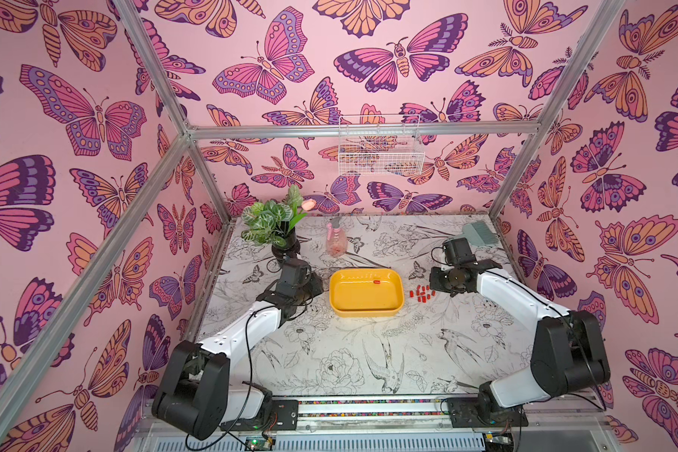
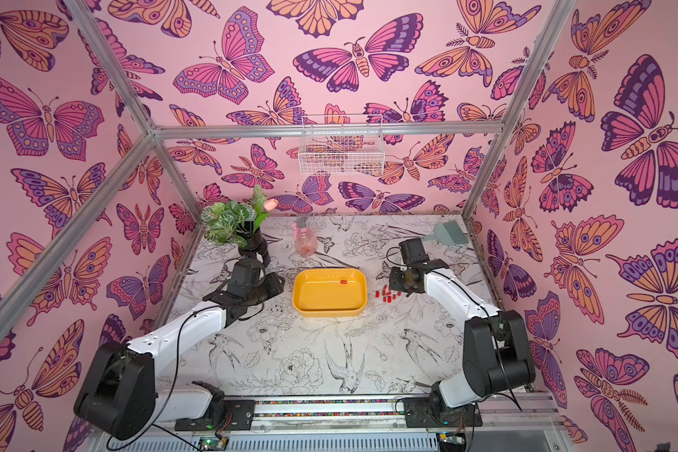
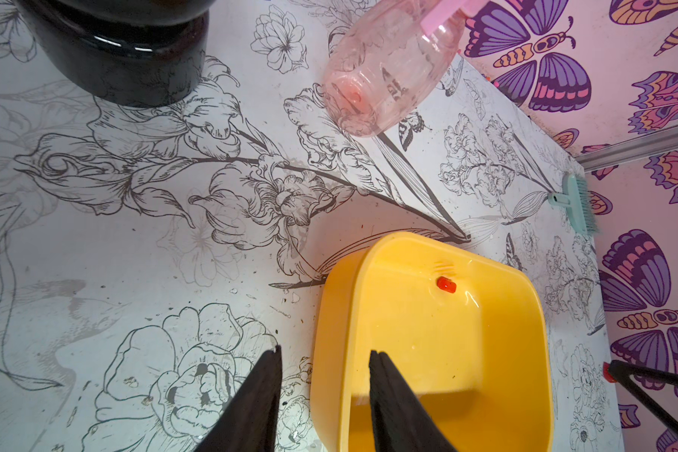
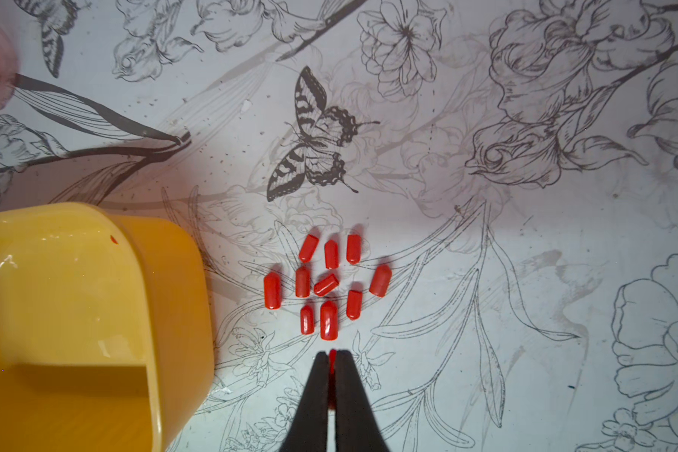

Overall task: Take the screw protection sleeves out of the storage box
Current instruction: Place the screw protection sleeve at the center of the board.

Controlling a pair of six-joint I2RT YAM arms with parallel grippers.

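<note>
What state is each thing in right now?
storage box: upright, all but empty
sleeve in box: lying near a wall
loose sleeves: ten, lying clustered beside the box
left gripper: open, in the air left of the box
right gripper: shut on gripped sleeve
spray bottle: upright

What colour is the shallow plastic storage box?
The shallow plastic storage box is plain yellow; left wrist view shows it best.

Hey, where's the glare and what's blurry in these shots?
Left wrist view: white glare on the storage box floor and the black pot. Right wrist view: loose sleeves sharp, right pincer and its pinched sleeve soft-edged. Both top views: even light, sleeves mere specks.
</note>
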